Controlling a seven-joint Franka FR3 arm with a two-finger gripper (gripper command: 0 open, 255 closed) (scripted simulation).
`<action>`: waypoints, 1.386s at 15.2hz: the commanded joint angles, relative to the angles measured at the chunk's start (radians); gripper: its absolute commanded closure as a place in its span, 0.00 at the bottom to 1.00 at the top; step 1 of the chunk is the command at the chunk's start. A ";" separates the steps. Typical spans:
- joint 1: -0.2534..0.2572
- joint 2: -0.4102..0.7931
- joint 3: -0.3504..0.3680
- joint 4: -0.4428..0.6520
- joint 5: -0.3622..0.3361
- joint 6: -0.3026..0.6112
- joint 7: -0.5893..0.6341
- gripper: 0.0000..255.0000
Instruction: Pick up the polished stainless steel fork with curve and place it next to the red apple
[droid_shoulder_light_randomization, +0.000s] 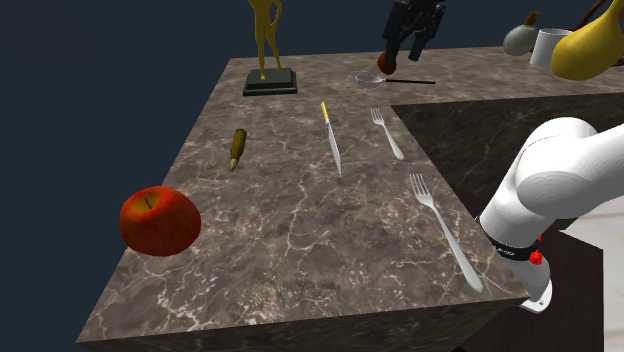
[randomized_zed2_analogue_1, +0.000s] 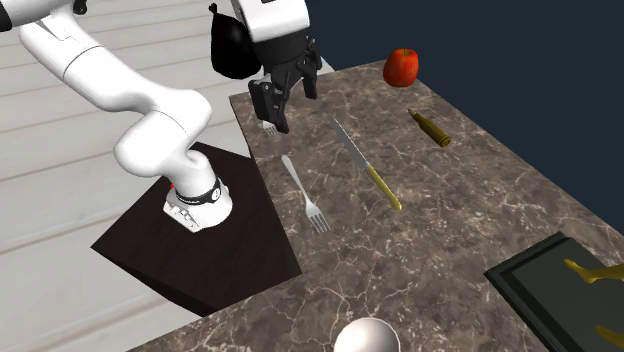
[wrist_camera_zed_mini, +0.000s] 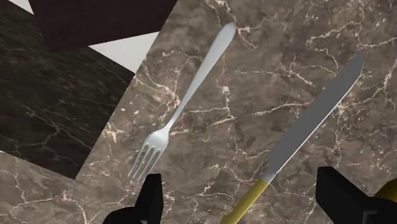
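Jaws wide, the gripper (wrist_camera_zed_mini: 238, 181) looks down on the fork (wrist_camera_zed_mini: 181, 105) lying at the counter (droid_shoulder_light_randomization: 280, 250) edge, the apple (droid_shoulder_light_randomization: 160, 220) at its 8 o'clock in the shoulder view. A second fork (droid_shoulder_light_randomization: 445, 232) at 5 o'clock could be seized by mistake.

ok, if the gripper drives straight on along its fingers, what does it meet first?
Probably the knife: in the wrist view its yellow handle lies between the fingers of the open gripper. If it goes narrowly off, it would meet bare countertop. The fork lies aside, toward one finger.
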 joint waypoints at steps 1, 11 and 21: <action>0.000 0.000 0.000 0.000 0.000 0.000 0.000 0.00; -0.183 0.155 0.107 -0.182 -0.032 0.281 0.394 0.00; -0.228 0.243 0.134 -0.289 -0.043 0.459 0.492 0.00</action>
